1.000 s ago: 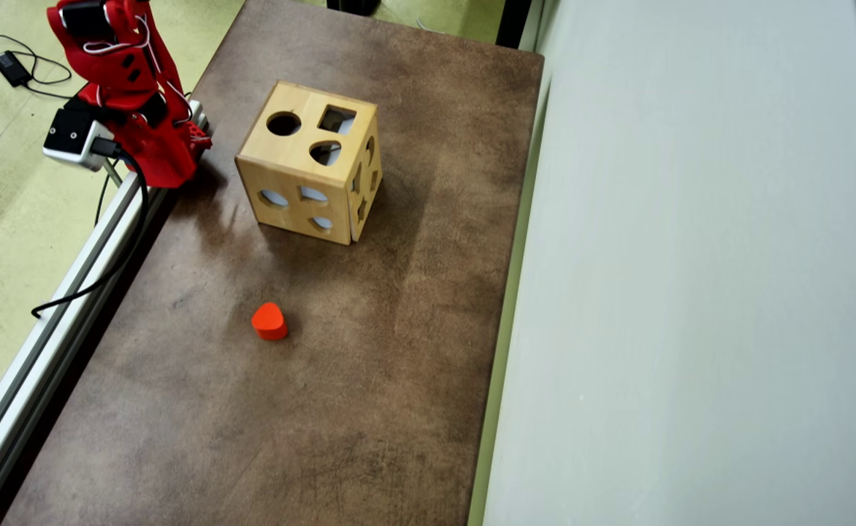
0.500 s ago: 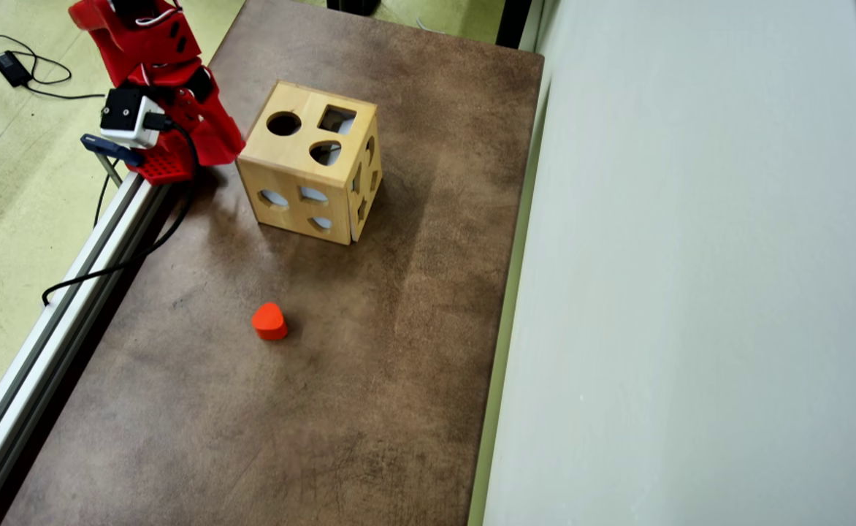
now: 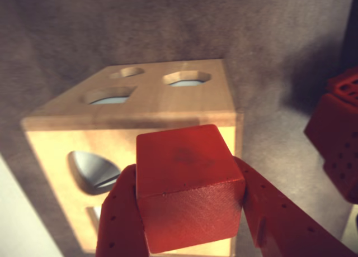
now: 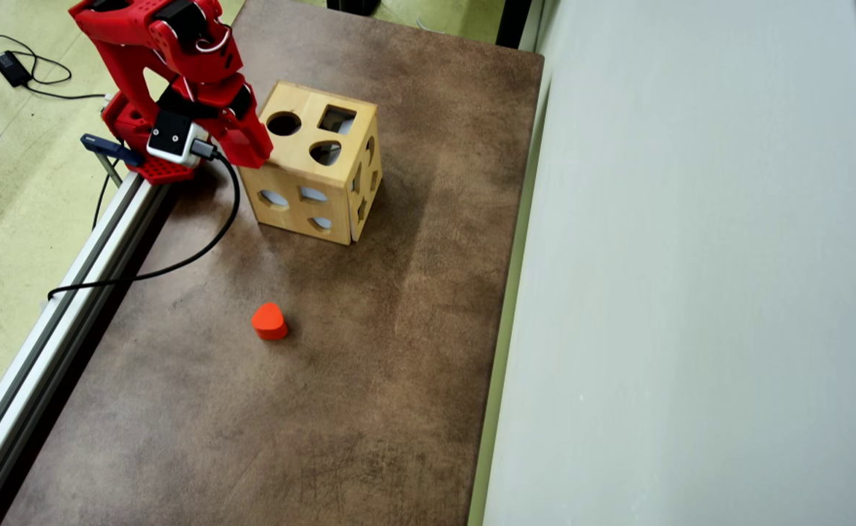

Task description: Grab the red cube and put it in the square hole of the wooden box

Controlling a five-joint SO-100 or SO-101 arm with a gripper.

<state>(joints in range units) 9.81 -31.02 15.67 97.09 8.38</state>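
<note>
In the wrist view the red cube (image 3: 187,184) fills the lower middle, clamped between my two red fingers (image 3: 120,218), so my gripper (image 3: 187,181) is shut on it. Right behind it stands the wooden box (image 3: 168,109), with a rounded cutout showing left of the cube. From overhead, my gripper (image 4: 253,150) hangs over the left top edge of the wooden box (image 4: 304,172); the cube cannot be told apart from the red fingers there. The square hole (image 4: 337,119) lies on the box's top face at the far right corner, beside a round cutout and a heart-like one.
An orange-red heart-like block (image 4: 269,321) lies on the brown table (image 4: 369,380) below the box. An aluminium rail (image 4: 55,321) runs along the table's left edge with a black cable (image 4: 180,259) draped over it. A pale wall (image 4: 691,292) bounds the right side.
The arm has swung right from the table's left edge toward the box; the gripper now sits at the box's left top edge. Box and heart-like block have not moved.
</note>
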